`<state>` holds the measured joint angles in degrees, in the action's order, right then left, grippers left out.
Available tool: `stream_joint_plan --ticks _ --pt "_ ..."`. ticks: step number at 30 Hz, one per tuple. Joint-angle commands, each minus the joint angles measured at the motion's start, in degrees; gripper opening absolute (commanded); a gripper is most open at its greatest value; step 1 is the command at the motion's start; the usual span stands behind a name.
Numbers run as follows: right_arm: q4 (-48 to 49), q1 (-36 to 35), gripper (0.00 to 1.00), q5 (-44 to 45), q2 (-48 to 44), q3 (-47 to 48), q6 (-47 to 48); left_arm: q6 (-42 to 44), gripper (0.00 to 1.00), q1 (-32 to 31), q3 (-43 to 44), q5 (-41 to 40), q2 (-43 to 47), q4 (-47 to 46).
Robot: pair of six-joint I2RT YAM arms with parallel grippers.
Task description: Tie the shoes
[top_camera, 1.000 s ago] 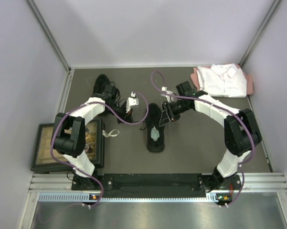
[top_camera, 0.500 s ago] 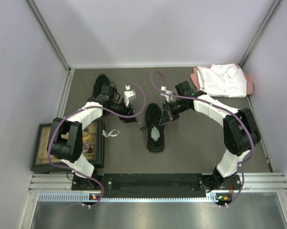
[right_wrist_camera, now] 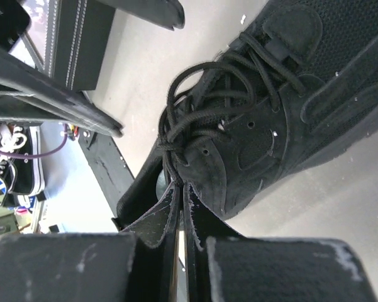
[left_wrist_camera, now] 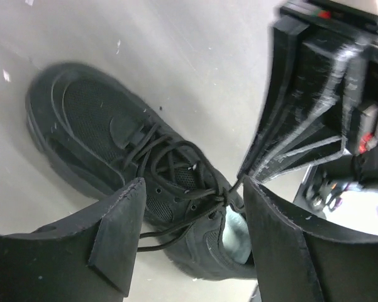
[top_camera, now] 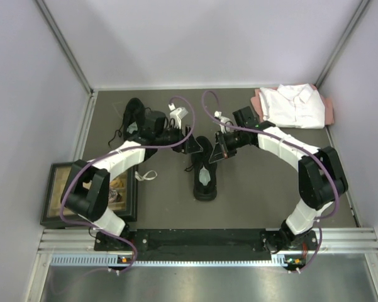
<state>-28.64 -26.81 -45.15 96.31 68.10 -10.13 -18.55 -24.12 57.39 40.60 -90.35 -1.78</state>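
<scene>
One black shoe (top_camera: 204, 171) lies mid-table with its toe pointing away and a pale insole (left_wrist_camera: 236, 231) showing. Its laces (left_wrist_camera: 195, 170) are crossed and bunch into a knot near the tongue. My right gripper (top_camera: 214, 156) sits at the shoe's right side, shut on a lace (right_wrist_camera: 170, 165) that runs straight from the knot into its fingertips (right_wrist_camera: 176, 198). My left gripper (left_wrist_camera: 192, 217) hovers open over the shoe's left side, with loose lace strands between its fingers but not touched. The second black shoe (top_camera: 133, 117) lies at the back left.
A folded white shirt (top_camera: 294, 104) on a pink cloth lies at the back right. A dark framed tray (top_camera: 55, 196) sits at the left edge, with a white scrap (top_camera: 148, 175) beside it. Purple cables loop above both arms, and walls close three sides.
My left gripper opened and swung right, from near the back-left shoe to the middle shoe. My right gripper closed on the lace and stayed in place.
</scene>
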Motion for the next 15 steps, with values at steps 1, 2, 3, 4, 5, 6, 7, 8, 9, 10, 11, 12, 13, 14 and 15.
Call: stream_joint_plan --ticks 1,2,3,4,5,6,7,8,9,10,11,12,13,14,15 --pt "2.5 -0.5 0.0 0.8 -3.5 -1.1 -0.7 -14.4 0.67 -0.5 -4.5 -6.1 3.2 -7.3" --pt "2.6 -0.5 0.0 1.0 -3.6 -1.2 -0.7 -15.1 0.67 -0.8 -4.7 -6.9 3.8 -7.4" --pt "2.6 -0.5 0.0 1.1 -3.6 -1.2 -0.7 -15.6 0.66 -1.5 -4.7 -7.5 3.9 -6.3" --pt "2.7 -0.5 0.0 1.2 -3.6 -1.3 -0.8 -16.2 0.66 -2.0 -4.6 -8.2 4.0 -6.0" --pt "2.8 -0.5 0.0 1.3 -3.6 -1.4 -0.9 -16.3 0.66 -2.4 -4.6 -8.7 4.6 -5.8" --pt "3.0 -0.5 0.0 1.2 -3.6 -1.4 -0.9 -16.3 0.66 -3.4 -4.6 -9.7 4.7 -5.9" --pt "3.1 -0.5 0.0 1.2 -3.6 -1.4 -1.0 -16.7 0.65 -3.8 -4.4 -10.2 4.8 -5.8" --pt "3.2 -0.5 0.0 1.3 -3.6 -1.4 -1.2 -17.0 0.65 -4.3 -4.1 -10.5 4.7 -5.8" --pt "3.3 -0.5 0.0 1.3 -3.6 -1.4 -1.2 -17.3 0.65 -4.9 -3.9 -11.0 4.4 -5.7" --pt "3.2 -0.5 0.0 1.3 -3.6 -1.5 -1.4 -17.8 0.65 -5.1 -3.5 -11.2 4.0 -5.8" --pt "3.2 -0.5 0.0 1.3 -3.6 -1.5 -1.3 -17.9 0.64 -5.3 -3.3 -11.2 3.8 -5.9" --pt "3.2 -0.5 0.0 1.3 -3.6 -1.5 -1.3 -17.9 0.64 -5.8 -3.2 -11.8 3.7 -6.0" --pt "3.2 -0.4 0.0 1.3 -3.7 -1.5 -1.2 -18.1 0.64 -5.9 -3.0 -11.9 3.3 -6.0" --pt "3.2 -0.5 0.0 1.3 -3.7 -1.5 -1.2 -18.4 0.63 -6.2 -2.9 -11.9 2.9 -6.0" --pt "3.2 -0.5 0.0 1.3 -3.8 -1.6 -1.2 -18.5 0.63 -6.4 -2.6 -11.9 2.6 -6.0"
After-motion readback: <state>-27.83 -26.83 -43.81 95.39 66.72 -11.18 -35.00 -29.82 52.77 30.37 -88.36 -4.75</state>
